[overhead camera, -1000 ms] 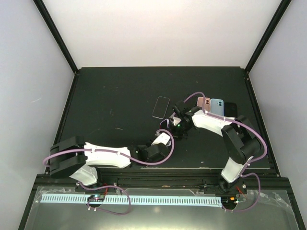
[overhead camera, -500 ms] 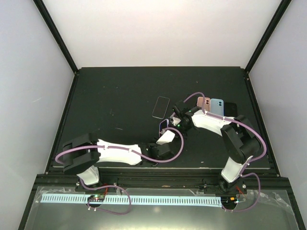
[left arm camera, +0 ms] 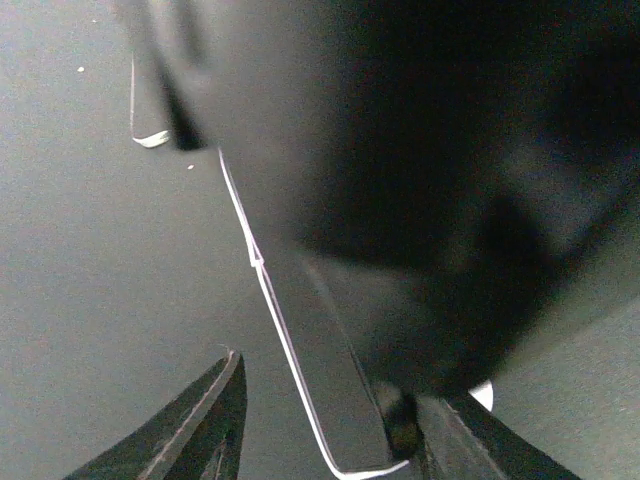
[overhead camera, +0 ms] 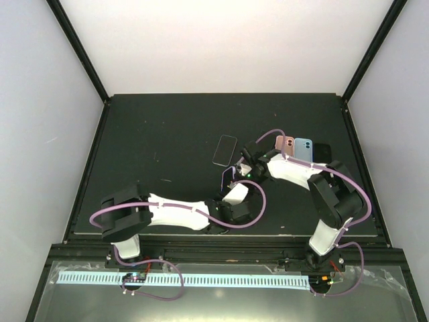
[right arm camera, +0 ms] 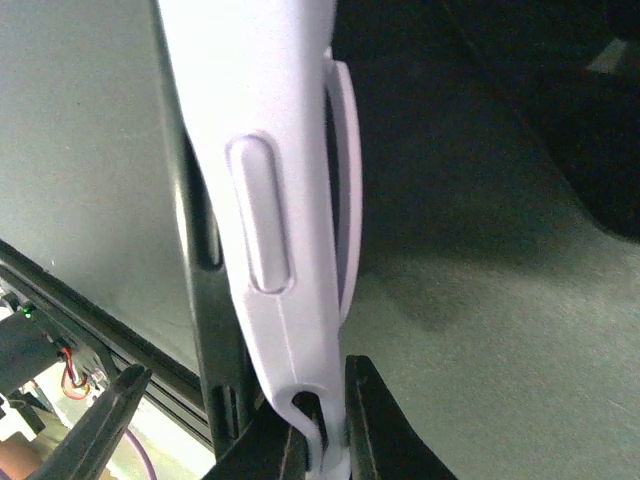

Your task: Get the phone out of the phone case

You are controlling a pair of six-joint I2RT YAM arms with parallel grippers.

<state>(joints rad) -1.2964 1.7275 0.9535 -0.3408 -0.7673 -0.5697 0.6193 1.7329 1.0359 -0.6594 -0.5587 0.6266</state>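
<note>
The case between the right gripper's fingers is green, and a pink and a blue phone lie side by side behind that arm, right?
Not quite: the case between the right gripper's fingers is pale purple, not green, as the right wrist view shows. The pink phone and blue phone do lie side by side behind that arm.

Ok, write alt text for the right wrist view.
A pale lavender plastic phone case, seen edge-on with a long side button, rises between the black fingers of the right pincer. A dark slab, probably the phone, runs along its left side over the dark table.
</note>
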